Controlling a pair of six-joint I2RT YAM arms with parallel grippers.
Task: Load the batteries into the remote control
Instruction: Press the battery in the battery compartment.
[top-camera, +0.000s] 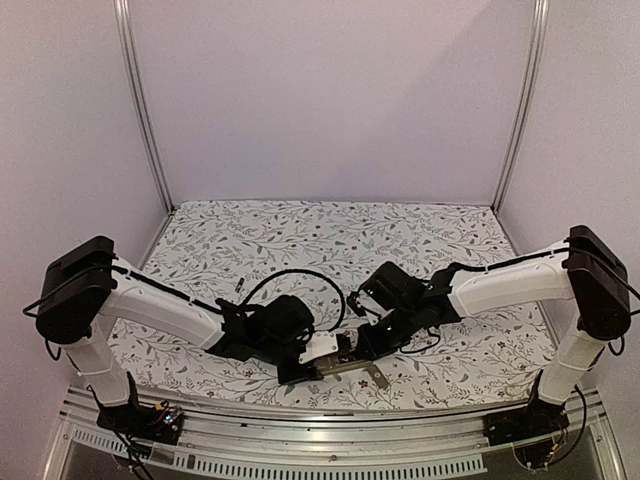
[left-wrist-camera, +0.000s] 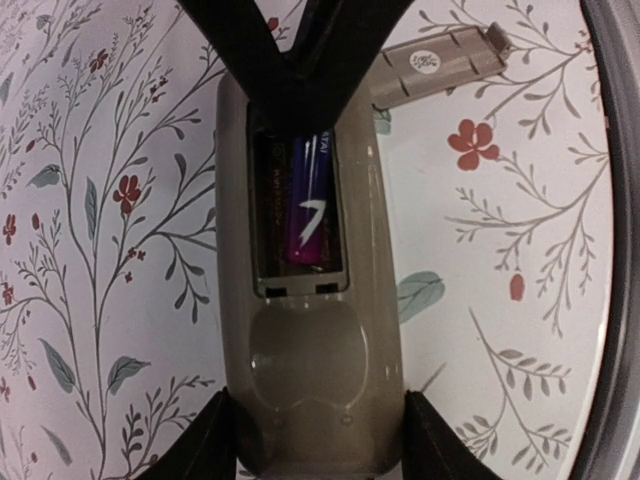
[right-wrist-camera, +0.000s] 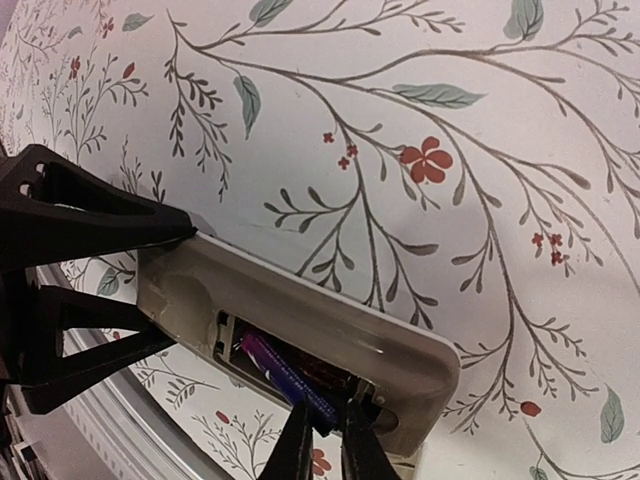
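Observation:
The remote control (left-wrist-camera: 310, 370) lies back-up, tan-grey, its battery recess uncovered. My left gripper (left-wrist-camera: 315, 425) is shut on its lower end, one finger against each side. One battery lies in the recess. The purple battery (left-wrist-camera: 312, 215) is on the right and the left slot is empty. In the right wrist view the purple battery (right-wrist-camera: 275, 372) lies at a slant, one end raised out of the remote control (right-wrist-camera: 300, 300). My right gripper (right-wrist-camera: 330, 425) is shut on that raised end. From above, both grippers meet over the remote control (top-camera: 350, 366) near the table's front edge.
The small flat grey cover piece (left-wrist-camera: 435, 62) lies on the floral cloth just beyond the remote's far end. A metal rail (top-camera: 330, 415) runs along the near edge of the table. White walls and metal posts enclose the back and sides.

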